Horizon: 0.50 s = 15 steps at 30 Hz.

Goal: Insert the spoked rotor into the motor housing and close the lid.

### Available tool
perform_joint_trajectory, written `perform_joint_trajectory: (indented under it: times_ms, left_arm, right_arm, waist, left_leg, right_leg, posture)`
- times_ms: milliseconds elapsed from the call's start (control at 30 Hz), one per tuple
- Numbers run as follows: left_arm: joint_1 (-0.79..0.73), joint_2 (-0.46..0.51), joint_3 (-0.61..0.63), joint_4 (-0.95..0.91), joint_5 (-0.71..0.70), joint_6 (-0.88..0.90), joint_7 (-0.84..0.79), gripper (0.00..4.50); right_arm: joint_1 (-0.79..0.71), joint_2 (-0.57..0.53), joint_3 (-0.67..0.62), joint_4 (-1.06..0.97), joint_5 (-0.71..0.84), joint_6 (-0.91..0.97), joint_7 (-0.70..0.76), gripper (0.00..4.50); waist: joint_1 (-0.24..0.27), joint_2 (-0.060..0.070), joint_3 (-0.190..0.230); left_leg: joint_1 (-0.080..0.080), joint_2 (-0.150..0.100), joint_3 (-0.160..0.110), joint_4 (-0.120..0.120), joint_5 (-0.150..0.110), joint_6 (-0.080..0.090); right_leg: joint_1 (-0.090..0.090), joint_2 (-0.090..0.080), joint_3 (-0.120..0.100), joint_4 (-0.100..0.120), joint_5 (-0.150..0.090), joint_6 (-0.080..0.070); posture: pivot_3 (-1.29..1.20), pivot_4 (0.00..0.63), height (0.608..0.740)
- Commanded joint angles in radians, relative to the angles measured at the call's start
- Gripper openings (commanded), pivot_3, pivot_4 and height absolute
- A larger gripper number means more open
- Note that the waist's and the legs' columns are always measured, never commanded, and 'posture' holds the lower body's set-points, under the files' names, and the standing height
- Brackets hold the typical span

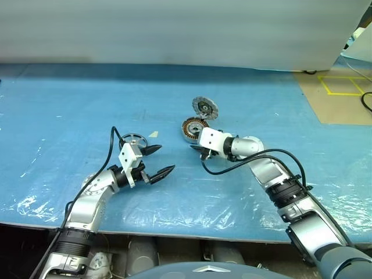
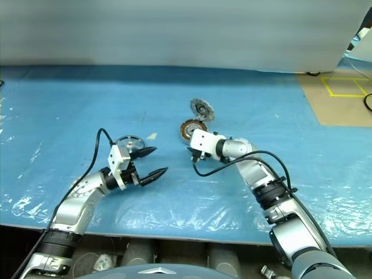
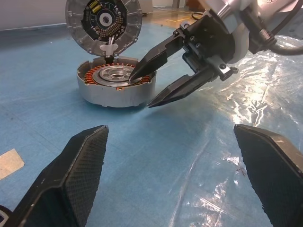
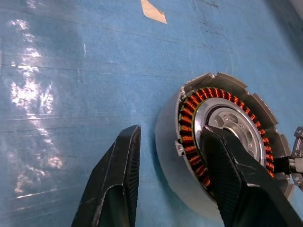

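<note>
While the motor housing [image 3: 116, 87] waits mid-table, its lid [image 3: 103, 21] stands tipped up behind — rotor seat exposed.
Right gripper [image 3: 144, 87]: jaws parted, straddling the housing wall. Left gripper [image 1: 158, 161]: spread wide, empty — spoked rotor [image 1: 132, 140] just behind it.

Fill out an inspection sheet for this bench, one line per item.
Surface: blue sheet under glossy film, wrinkled near the front edge.
Job's things: motor housing flat, copper windings exposed; lid standing on edge behind it; spoked rotor on the sheet, not inserted.
Clutter: pale tape scrap.
Grippers: left gripper open, empty, beside the rotor; right gripper open, fingers astride the housing wall.
Cables: black cable looping off the right wrist; another along the left arm.
Surroundings: brown floor with yellow lines.
</note>
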Motion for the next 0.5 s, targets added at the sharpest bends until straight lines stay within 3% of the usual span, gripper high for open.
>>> perform_joint_trajectory:
  times_ms: [33, 167, 367, 500]
  left_arm:
    - [0.000, 0.001, 0.003, -0.033, -0.004, -0.011, 0.005, 4.50]
    - [0.001, 0.002, 0.005, -0.029, -0.004, -0.014, 0.005, 4.50]
    - [-0.003, 0.001, 0.003, -0.022, -0.002, -0.020, 0.005, 4.50]
    - [-0.005, 0.000, 0.004, -0.012, -0.001, -0.028, 0.003, 4.50]
  right_arm:
    - [-0.007, 0.001, 0.015, 0.033, -0.034, -0.035, -0.022, 1.21]
    - [-0.014, 0.008, 0.002, 0.033, -0.034, -0.048, -0.039, 0.04]
    - [-0.025, 0.021, -0.027, 0.022, -0.001, -0.040, -0.038, 0.04]
    - [-0.006, 0.018, -0.034, -0.045, 0.085, -0.037, 0.068, 0.04]
  waist:
    - [0.000, 0.000, 0.000]
    - [0.000, 0.000, 0.000]
    - [0.000, 0.000, 0.000]
    - [0.000, 0.000, 0.000]
  left_leg:
    - [0.000, 0.000, 0.000, 0.000, 0.000, 0.000]
    - [0.001, 0.000, 0.000, 0.000, 0.000, 0.000]
    - [0.000, 0.000, 0.000, 0.001, 0.000, 0.000]
    - [0.000, 0.000, 0.000, 0.001, 0.000, 0.000]
  right_leg:
    - [0.000, 0.000, 0.000, 0.000, 0.000, 0.000]
    - [0.001, 0.000, 0.000, 0.000, 0.000, 0.000]
    - [0.001, 0.000, 0.000, 0.000, 0.000, 0.000]
    - [0.001, 0.000, 0.000, 0.000, 0.000, 0.000]
  posture:
    - [0.00, 0.150, 0.740]
    - [0.00, 0.150, 0.740]
    - [0.00, 0.150, 0.740]
    - [0.00, 0.150, 0.740]
